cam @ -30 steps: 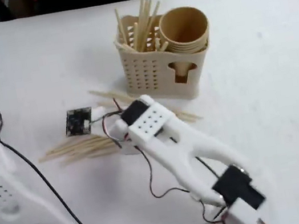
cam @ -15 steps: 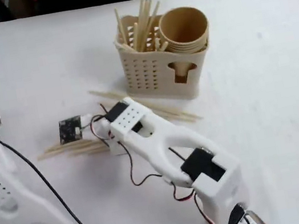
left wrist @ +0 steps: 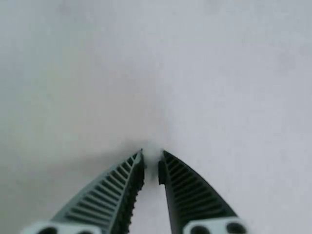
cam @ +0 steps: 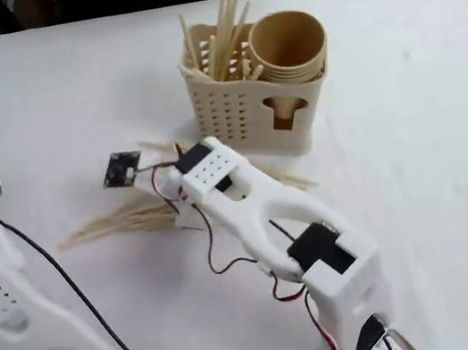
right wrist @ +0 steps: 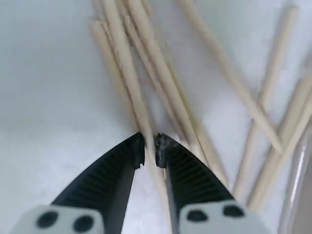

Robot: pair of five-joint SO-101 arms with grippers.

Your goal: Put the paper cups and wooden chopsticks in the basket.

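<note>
My right claw (right wrist: 150,146), clamped on 1 wooden chopstick (right wrist: 127,73), could lose it on the lift: the grip looks to sit toward one end of the stick, so it may swivel or slip, and neighbours lying against it may drag and scatter. The jaws stand a sliver apart, the stick between them. Around it the loose chopsticks (cam: 124,221) lie fanned on the table (cam: 429,150), near the basket (cam: 234,121), which holds stacked paper cups (cam: 288,43) and upright sticks. My left claw (left wrist: 151,163) is clenched, grasping nothing, over bare table
</note>
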